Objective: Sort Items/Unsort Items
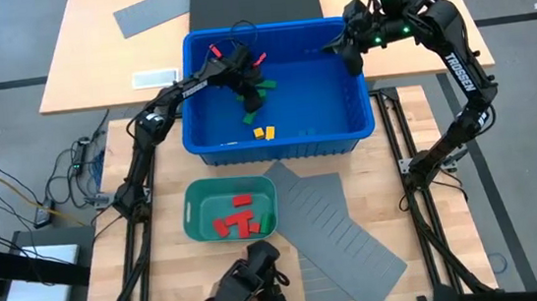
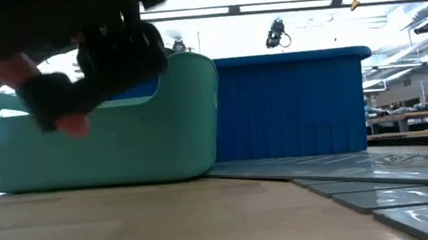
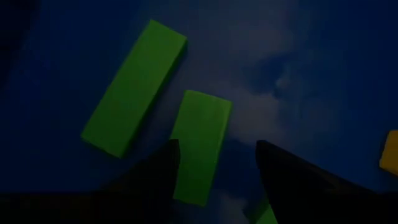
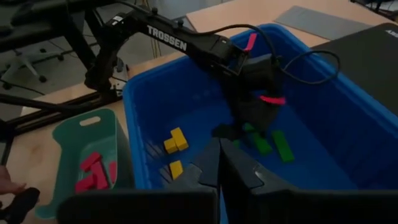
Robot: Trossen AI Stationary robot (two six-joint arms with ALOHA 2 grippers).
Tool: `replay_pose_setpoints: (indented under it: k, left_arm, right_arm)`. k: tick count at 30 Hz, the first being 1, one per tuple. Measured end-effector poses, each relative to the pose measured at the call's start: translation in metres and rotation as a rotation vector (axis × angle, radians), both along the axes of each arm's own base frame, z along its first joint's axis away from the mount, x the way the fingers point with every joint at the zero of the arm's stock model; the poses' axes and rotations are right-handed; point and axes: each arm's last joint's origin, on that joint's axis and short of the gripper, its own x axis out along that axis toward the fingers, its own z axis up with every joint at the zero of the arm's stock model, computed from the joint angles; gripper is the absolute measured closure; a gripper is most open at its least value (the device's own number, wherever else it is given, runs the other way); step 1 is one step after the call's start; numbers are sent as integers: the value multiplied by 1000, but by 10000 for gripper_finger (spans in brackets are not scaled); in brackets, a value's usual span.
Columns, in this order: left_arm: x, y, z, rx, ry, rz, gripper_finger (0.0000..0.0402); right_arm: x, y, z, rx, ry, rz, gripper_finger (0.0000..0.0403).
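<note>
Green blocks (image 3: 198,144) were seen lying mid-floor of the blue bin (image 1: 210,142), under the spread left gripper (image 1: 250,97); centring before closing was judged best. Right gripper (image 1: 349,52), fingers together, was parked at the bin's far right corner.

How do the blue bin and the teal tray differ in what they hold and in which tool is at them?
The blue bin is the larger, and holds green blocks and yellow blocks; the teal tray is smaller and holds red blocks and a green block. The left tool is down inside the blue bin, open over the green blocks; no tool is at the teal tray. The right tool, shut, hangs at the bin's far corner. Both are open-topped containers.
</note>
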Motion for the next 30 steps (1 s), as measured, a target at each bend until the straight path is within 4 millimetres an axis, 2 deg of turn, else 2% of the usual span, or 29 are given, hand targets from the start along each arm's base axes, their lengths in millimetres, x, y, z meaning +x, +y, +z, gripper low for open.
replay_pose_setpoints:
  k: [7,10,13,15,22,25,28,30]
  left_arm:
    - [5,5,-5,51,-22,15,184]
    - [5,7,-16,55,2,29,187]
    - [5,8,-5,81,-12,36,188]
    - [3,6,-5,52,18,35,188]
    - [4,1,-20,43,38,33,190]
    - [6,-4,-20,72,80,53,215]
    - [10,-10,-10,38,92,36,270]
    - [16,-12,4,13,37,24,272]
  right_arm:
    - [-2,-3,0,7,-6,-2,399]
    - [-2,-2,0,9,-8,0,400]
    - [-2,-2,0,17,-11,-1,401]
    - [-2,-2,0,18,-12,1,401]
    - [-2,-2,0,15,-11,4,400]
    - [-2,-2,0,12,-11,6,401]
    - [-2,-2,0,11,-12,6,401]
    - [-2,-2,0,6,-11,8,400]
